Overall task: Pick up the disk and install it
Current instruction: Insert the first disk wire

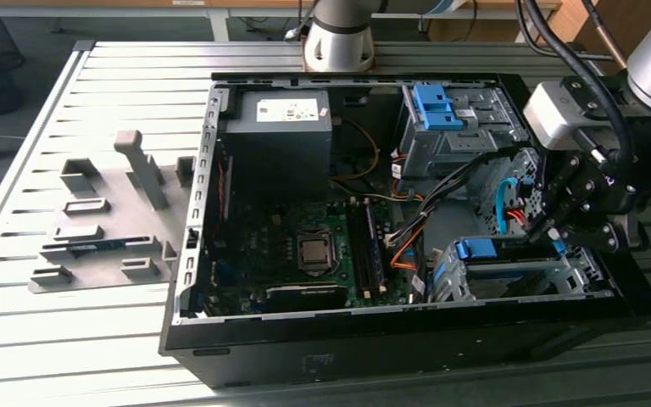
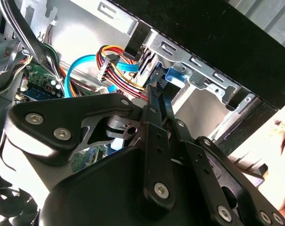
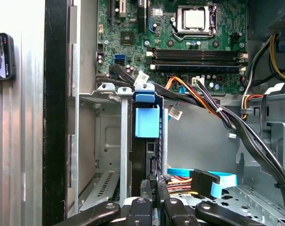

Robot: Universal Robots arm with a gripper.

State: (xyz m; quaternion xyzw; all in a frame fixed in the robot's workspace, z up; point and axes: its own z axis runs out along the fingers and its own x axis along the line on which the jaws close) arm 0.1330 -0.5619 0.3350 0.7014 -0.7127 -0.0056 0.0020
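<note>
item: the disk (image 3: pixel 145 157). in the first wrist view it stands on edge in the drive cage (image 3: pixel 104 141), between the guide walls, with its blue carrier tab toward the motherboard (image 3: pixel 180 47). in the exterior view the cage sits in the open computer case (image 1: pixel 190 254) at the exterior view's right. you cannot tell whether the disk is fully home.

item: end effector (image 3: pixel 154 192). fingers drawn narrow, almost together, at the disk's near end. it is unclear whether they pinch part of it or only bear on it.

item: blue data cable (image 3: pixel 222 181) with a black connector, just beside the fingers. a power cable bundle (image 3: pixel 203 106) crosses above the cage.

hazards, as judged:
- jamming. a push off the slot's line would likely cock the carrier rails against the guides, and force would then go into the cage, not the travel.
- half seating. if you let go before the carrier catches, the disk may look placed yet sit loose.
- snagging. the connector lies close enough that any sideways move of the fingers could hook it or drag the cable.
- scraping. the case wall is near the linkage, so you have little room to tilt.
</note>
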